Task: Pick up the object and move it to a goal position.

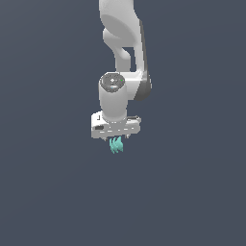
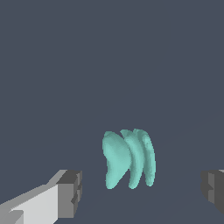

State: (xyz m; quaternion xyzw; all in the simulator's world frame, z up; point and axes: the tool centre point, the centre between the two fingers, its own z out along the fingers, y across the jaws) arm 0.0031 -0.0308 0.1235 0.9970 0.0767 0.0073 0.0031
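- So the end effector (image 1: 116,138) is spread wide right now, nothing in it. In the wrist view you can see one finger pad (image 2: 70,194) on one side and the other pad poking in at the far edge, with a big gap between them.
- The object (image 2: 129,158) sits in that gap, roughly between the two pads but apart from both. It's a teal lump that looks like a few curved, pointy slices stuck side by side. Way narrower than the spread of the jaws, so there's loads of slack.
- My read on why it's set up like this: the wide opening gives margin for lining up over such a skinny little thing before squeezing. Looks like the pre-grasp step to me, with the lift and the carry not yet done.
- From the exterior view, the arm (image 1: 120,33) comes straight down from above with the hand pointing down, and the object (image 1: 116,144) peeks out just below the fingers. Can't really tell from there whether the fingertips are level with it or a bit above.
- Furthest back it's just a plain dark grey worktop (image 1: 192,192), and I don't see any goal marker anywhere in either view.
- The spiky shape could twist when pinched, I'd guess.
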